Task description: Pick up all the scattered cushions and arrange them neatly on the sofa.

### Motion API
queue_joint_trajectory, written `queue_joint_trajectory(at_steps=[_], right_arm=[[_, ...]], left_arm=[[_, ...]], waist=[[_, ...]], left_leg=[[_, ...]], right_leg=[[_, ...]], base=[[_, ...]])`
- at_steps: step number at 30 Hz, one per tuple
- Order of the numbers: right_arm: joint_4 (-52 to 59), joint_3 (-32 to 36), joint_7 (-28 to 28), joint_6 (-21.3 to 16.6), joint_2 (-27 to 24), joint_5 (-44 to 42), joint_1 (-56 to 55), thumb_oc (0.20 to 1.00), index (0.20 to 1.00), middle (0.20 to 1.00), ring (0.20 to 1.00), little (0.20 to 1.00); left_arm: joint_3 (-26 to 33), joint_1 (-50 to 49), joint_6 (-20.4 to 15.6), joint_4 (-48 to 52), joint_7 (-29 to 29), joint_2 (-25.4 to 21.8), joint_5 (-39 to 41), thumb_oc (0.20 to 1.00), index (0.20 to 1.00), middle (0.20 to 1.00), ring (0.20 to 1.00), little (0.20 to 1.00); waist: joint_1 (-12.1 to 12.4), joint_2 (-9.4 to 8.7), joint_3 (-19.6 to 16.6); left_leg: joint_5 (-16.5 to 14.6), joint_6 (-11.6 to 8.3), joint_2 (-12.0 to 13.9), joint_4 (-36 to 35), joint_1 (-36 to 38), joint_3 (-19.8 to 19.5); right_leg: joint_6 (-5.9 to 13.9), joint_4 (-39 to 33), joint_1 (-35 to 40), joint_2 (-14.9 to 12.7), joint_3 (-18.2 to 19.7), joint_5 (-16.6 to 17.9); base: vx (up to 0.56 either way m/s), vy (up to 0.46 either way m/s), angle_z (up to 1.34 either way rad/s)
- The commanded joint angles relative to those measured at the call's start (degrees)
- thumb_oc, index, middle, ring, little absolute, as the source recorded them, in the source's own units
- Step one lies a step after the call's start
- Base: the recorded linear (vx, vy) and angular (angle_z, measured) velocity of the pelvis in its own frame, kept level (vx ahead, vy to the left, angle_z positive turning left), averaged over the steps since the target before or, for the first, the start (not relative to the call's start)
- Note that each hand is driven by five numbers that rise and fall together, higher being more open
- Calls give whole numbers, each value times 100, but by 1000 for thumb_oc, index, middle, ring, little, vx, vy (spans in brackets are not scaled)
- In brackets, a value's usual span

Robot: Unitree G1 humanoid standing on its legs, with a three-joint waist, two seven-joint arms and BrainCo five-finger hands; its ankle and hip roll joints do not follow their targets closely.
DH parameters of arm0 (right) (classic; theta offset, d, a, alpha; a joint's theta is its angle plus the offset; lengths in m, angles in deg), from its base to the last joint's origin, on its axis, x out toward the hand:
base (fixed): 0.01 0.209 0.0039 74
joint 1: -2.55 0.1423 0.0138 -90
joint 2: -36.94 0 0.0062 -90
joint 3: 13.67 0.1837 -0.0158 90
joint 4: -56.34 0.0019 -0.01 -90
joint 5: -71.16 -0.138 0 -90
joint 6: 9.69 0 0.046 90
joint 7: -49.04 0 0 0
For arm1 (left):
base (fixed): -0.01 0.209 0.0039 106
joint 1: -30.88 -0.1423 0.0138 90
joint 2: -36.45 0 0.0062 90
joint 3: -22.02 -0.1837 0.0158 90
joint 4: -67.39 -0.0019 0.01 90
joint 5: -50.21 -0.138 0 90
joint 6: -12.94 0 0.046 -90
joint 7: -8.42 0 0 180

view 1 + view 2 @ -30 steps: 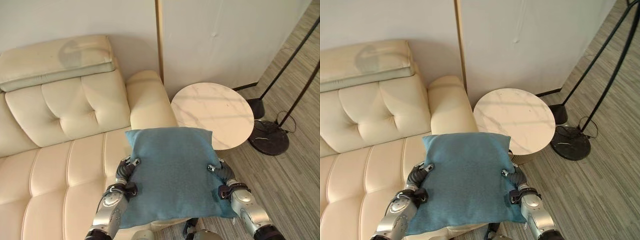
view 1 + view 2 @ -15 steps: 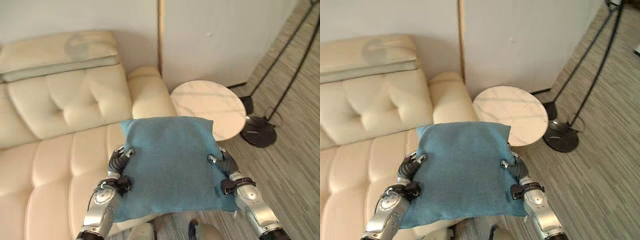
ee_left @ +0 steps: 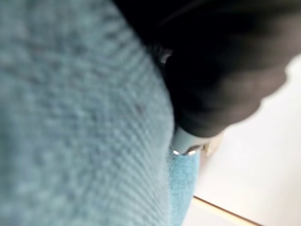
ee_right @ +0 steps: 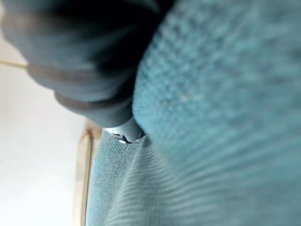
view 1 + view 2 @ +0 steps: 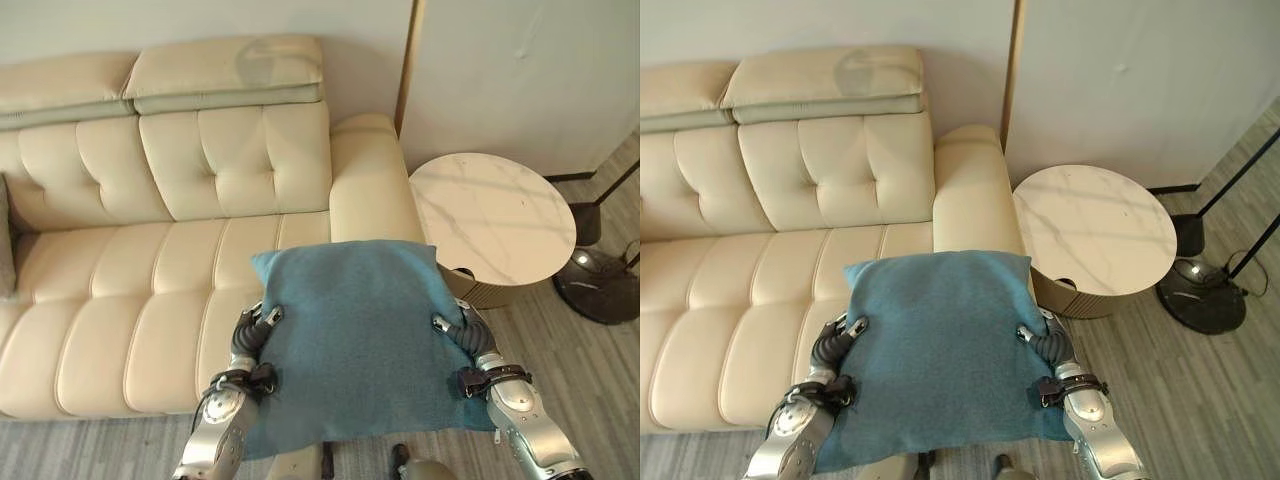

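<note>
Both hands, left hand (image 5: 252, 335) and right hand (image 5: 462, 333), still carry the blue cushion (image 5: 360, 345) between them, fingertips visible on top; the sofa (image 5: 170, 240) now faces squarely.

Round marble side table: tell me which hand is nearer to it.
Right. The right hand grips the blue cushion's edge just below the round marble side table. The left hand holds the opposite edge, over the sofa seat.

No readable text, labels, numbers or signs anywhere.
</note>
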Motion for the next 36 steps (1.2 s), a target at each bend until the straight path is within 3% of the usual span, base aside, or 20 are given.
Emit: queue_joint_trajectory(at_steps=[1,8,11,12,16,20,24,26,27,28,30,32,34,36], right_arm=[[563,-180,216,-667,337,-341,674,200,200,200,200,200],[520,-271,390,-612,513,-379,729,200,200,200,200,200],[488,-338,459,-586,630,-363,728,200,200,200,200,200],[487,-337,459,-586,632,-364,730,200,200,200,200,200],[478,-343,475,-566,619,-313,687,200,200,200,200,200],[472,-352,483,-590,544,-428,697,200,200,200,200,200],[471,-286,461,-625,526,-483,553,200,200,200,200,200],[464,-204,459,-635,504,-486,438,200,200,200,200,200],[457,-141,437,-649,432,-483,371,200,200,200,200,200],[457,-141,437,-649,431,-483,370,200,200,200,200,200],[409,-116,390,-655,313,-523,381,200,200,200,200,200],[340,-108,372,-617,255,-527,399,200,200,200,200,200],[285,-80,345,-586,227,-505,403,200,200,200,200,200],[265,-75,313,-574,241,-471,406,200,200,200,200,200]], left_arm=[[-27,329,-445,510,322,-39,-24,200,200,200,200,200],[109,245,-361,548,357,-248,-133,200,200,200,200,200],[247,171,-322,575,337,-368,-187,200,200,200,200,200],[248,174,-322,575,337,-369,-187,200,200,200,200,200],[259,108,-323,527,345,-332,-238,200,200,200,200,200],[223,117,-349,491,357,-285,-286,200,200,200,200,200],[199,52,-359,473,411,-197,-353,200,200,200,200,200],[191,4,-366,467,464,-123,-336,200,200,200,200,200],[171,-11,-369,473,506,-124,-353,200,200,200,200,200],[171,-13,-368,474,506,-123,-353,200,200,200,200,200],[147,22,-368,457,512,-119,-317,200,200,200,200,200],[147,19,-351,415,505,-92,-294,200,200,200,200,200],[157,-2,-305,422,509,-94,-307,200,200,200,200,200],[134,-6,-283,446,481,-107,-355,200,200,200,200,200]], waist=[[31,-254,-323],[143,-388,-391],[182,-350,-358],[180,-353,-372],[123,-303,-375],[34,-305,-256],[-22,-341,-204],[-32,-328,-266],[-72,-309,-309],[-79,-305,-310],[-109,-320,-258],[-90,-336,-221],[-44,-426,-212],[-3,-451,-239]], left_leg=[[-785,-249,-52,372,593,-172],[-1032,-104,-164,526,666,-261],[-1140,44,-166,473,893,-287],[-1119,45,-169,460,875,-286],[-1064,69,-305,159,1199,-403],[-1069,69,-539,11,1455,-614],[-1221,66,-729,7,1703,-864],[-1329,-8,-715,88,1741,-984],[-1437,-142,-610,385,1672,-904],[-1449,-144,-607,407,1660,-910],[-1341,-305,-379,1221,1264,-689],[-1276,-281,-178,1663,937,-513],[-1389,-185,-34,1556,652,-438],[-1235,-228,55,1153,591,-578]], right_leg=[[648,-853,58,-77,145,476],[755,-457,67,-330,219,422],[805,412,-188,-463,385,450],[803,403,-207,-464,385,465],[720,454,-519,-198,516,424],[729,103,-1002,182,529,624],[725,-225,-963,255,486,762],[700,-324,-866,292,651,806],[687,-403,-744,208,517,815],[686,-408,-741,210,509,817],[630,-475,-567,173,474,766],[559,-508,-404,169,500,649],[561,-523,-313,116,597,552],[586,-547,-253,126,663,523]], base=[[102,220,20],[46,160,10],[41,181,-2],[41,85,-1],[89,83,-6],[124,60,2],[190,-5,48],[206,-73,69],[178,-85,83],[144,-84,89],[47,-30,52],[47,18,17],[104,41,-7],[151,76,-20]])
